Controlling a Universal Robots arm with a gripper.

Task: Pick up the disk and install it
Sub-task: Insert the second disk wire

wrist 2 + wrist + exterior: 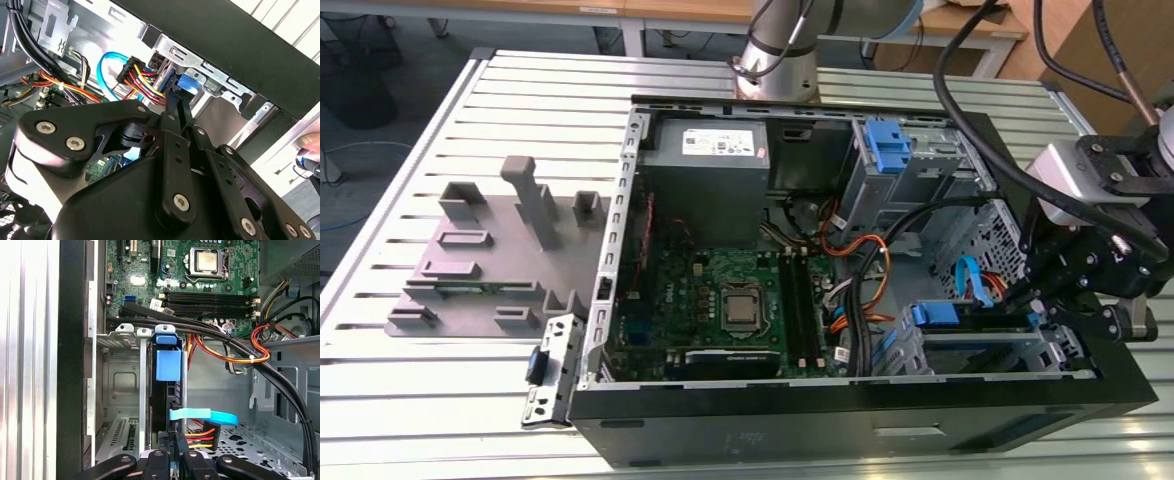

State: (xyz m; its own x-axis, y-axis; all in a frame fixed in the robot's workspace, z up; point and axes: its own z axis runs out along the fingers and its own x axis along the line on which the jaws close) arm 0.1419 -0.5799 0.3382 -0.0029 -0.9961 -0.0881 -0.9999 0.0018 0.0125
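We're over the open computer case [854, 425] on the slatted table [454, 400], and it's packed: motherboard [720, 300] on the floor, grey power supply [707, 145] at the far end, a bare blue bracket [887, 150] in the upper bay. At the exterior view's right, the gripper [1067, 300] hangs down at the case's near corner, by the drive cage [987, 350].

In the first wrist view we look into that cage [120, 340], and there's the disk [167, 390], standing on edge in its slot with the blue carrier tab [167, 365] facing us. A light blue data cable [205, 416] and a bundle of red, yellow and black power wires [200, 437] reach its end.

The second wrist view gives us the black gripper linkage [172, 150] pointing at the blue tab [187, 82]. Fingers spread or pinched? We cannot tell; the tips are hidden.

Outside the case, a grey fixture [494, 260] sits on the table.
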